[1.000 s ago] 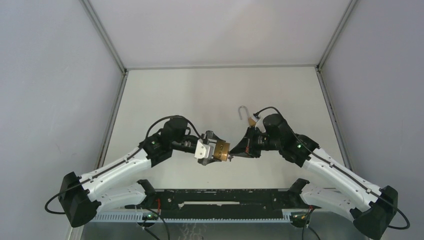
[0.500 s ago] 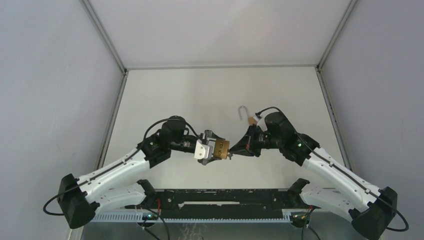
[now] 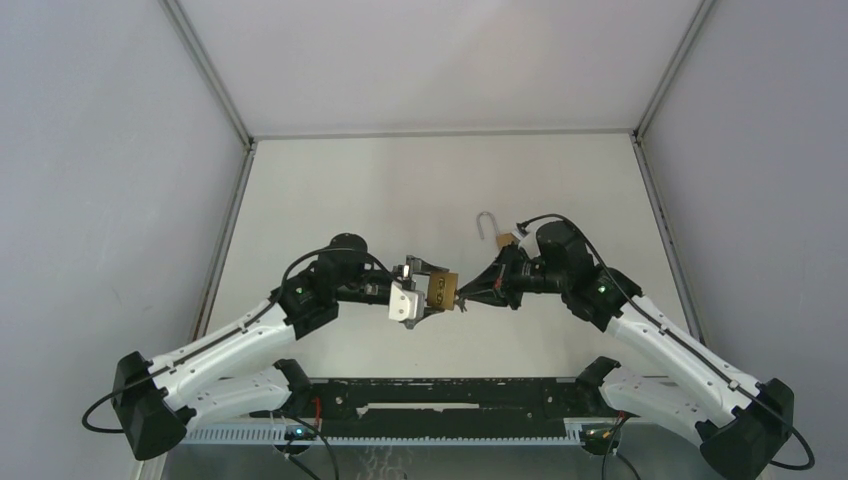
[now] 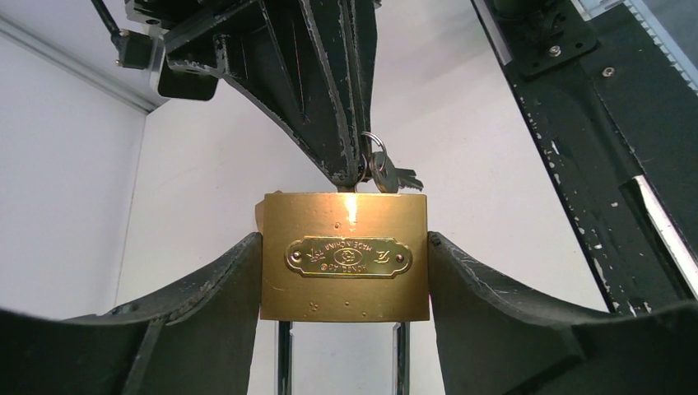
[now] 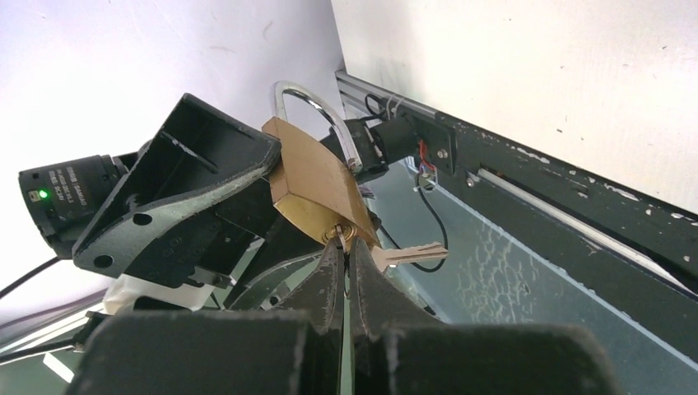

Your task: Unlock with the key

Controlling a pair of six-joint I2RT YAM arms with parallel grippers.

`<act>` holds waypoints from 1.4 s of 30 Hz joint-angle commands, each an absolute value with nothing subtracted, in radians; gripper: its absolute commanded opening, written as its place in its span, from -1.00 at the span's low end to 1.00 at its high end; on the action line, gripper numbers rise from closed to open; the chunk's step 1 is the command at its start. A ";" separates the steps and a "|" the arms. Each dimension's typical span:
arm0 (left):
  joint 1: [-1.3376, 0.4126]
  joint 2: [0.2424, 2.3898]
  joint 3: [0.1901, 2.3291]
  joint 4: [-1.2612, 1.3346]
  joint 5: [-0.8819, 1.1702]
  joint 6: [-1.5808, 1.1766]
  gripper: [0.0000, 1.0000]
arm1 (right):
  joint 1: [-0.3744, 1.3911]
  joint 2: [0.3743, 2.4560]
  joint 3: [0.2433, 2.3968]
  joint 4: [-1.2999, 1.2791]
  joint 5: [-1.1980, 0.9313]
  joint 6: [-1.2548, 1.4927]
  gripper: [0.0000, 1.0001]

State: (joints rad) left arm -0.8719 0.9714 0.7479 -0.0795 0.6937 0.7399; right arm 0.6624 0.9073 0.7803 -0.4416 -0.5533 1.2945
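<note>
**Ana:** What sits closest to the arm bases?

**Ben:** A black rail (image 3: 450, 395) runs along the near edge of the worktop (image 3: 400, 190). Both arms rise from its ends and meet over the middle.

**Ana:** What is the left claw doing?

**Ben:** The left claw (image 3: 440, 291) is clamped on the brass padlock (image 4: 346, 255), with one finger (image 4: 222, 288) against each narrow side. It holds the padlock in the air, clear of the worktop. The nameplate faces the left wrist camera. Both legs of the shackle (image 5: 317, 111) run into the body on the side toward that wrist.

**Ana:** And the right claw?

**Ben:** The right claw (image 5: 344, 263) has its fingers pressed together on the key (image 5: 339, 235). The key's blade sits in the keyhole on the padlock's end face, opposite the shackle. The claw's tips are almost touching the brass. A spare key (image 5: 411, 255) hangs from a ring (image 4: 374, 152) just beside them, dangling free.

**Ana:** Is there anything farther out?

**Ben:** A second padlock (image 3: 502, 240) lies on the worktop just behind the right wrist. Its shackle shows as an open hook, and its body is partly hidden by the arm and its cable. Beyond that, the pale worktop runs back to the grey walls (image 3: 440, 60).
</note>
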 commanded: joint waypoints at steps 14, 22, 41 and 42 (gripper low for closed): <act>-0.917 0.934 0.791 0.115 0.783 0.766 -1.00 | 0.631 0.880 0.784 -0.361 -0.575 1.242 -1.00; -0.917 0.931 0.770 0.116 0.800 0.744 -1.00 | 0.625 0.876 0.784 -0.375 -0.601 1.057 -1.00; -0.918 0.961 0.802 0.128 0.957 0.634 -1.00 | 0.687 0.815 0.784 -0.312 -0.480 0.526 -1.00; -0.919 0.964 0.806 0.129 0.970 0.626 -1.00 | 0.694 0.810 0.784 -0.314 -0.468 0.504 -1.00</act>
State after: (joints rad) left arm -0.8917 0.9726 0.7479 -0.0261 0.7681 0.6785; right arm 0.6670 0.8276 0.7769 -0.4007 -0.5892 0.6743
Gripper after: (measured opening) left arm 0.701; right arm 0.007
